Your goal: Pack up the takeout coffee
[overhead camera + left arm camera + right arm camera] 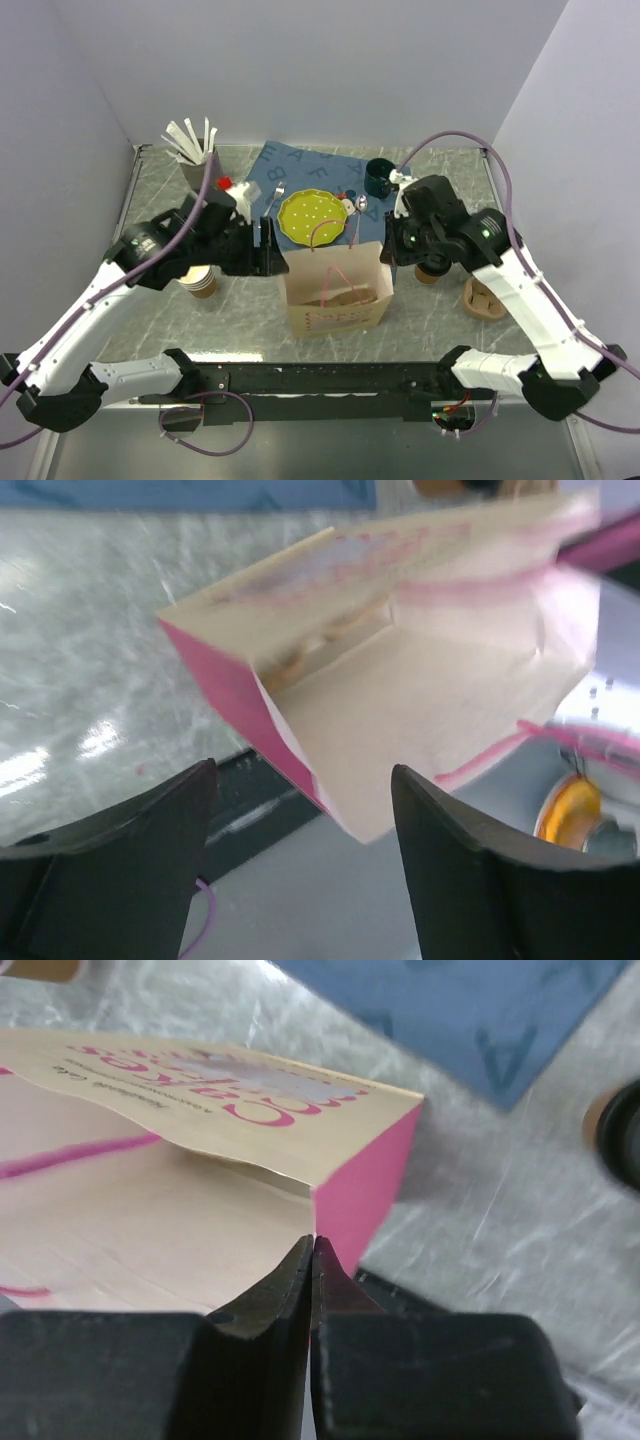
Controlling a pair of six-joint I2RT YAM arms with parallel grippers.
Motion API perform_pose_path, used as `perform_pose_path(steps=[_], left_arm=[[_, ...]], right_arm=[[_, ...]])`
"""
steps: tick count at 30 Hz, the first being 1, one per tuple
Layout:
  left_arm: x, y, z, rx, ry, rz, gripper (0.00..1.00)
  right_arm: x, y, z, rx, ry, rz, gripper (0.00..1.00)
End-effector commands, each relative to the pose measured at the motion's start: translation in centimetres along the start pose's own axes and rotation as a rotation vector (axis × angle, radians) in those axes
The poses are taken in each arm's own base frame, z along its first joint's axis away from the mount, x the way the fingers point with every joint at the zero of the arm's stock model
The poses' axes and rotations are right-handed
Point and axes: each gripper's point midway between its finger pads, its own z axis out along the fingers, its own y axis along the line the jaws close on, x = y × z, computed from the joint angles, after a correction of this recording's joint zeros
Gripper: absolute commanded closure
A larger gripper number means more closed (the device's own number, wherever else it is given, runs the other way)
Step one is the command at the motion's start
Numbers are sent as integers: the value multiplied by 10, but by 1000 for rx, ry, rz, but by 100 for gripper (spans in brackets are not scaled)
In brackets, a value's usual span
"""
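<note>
1. Because the takeout coffee must go into the paper bag, what matters is that the cup stands upright just right of the bag, toward the table's right edge. It is half hidden under the right arm.
2. From the right gripper the cup lies just to the near-right. The left gripper sits at the bag's far side from it, so the right arm is clearly nearer.
3. In the right wrist view a black round lid with a tan rim shows at the frame's right edge, probably this cup.
4. The right gripper's jaws are pressed together at the bag's rim corner, seemingly pinching it.
5. The left gripper's jaws stand apart and hold nothing, with the bag's left corner just ahead of them.
6. The bag stands mid-table toward the near edge, mouth up.
7. The bag's rim carries pink lettering, too blurred to read surely.
8. The blue mat near the far edge shows large letters, an "A" among them.
</note>
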Motion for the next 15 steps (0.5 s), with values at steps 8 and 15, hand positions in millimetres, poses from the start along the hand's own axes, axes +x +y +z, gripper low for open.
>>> perform_pose_path(steps=[8,15], left_arm=[[-77,18,-49,-236,-334,-19,21],[-67,29,-31,-269,-281,15,20]], right_arm=[[-22,36,-37,-239,-423,-284,97],[-1,35,-25,-241,-366,-249,98]])
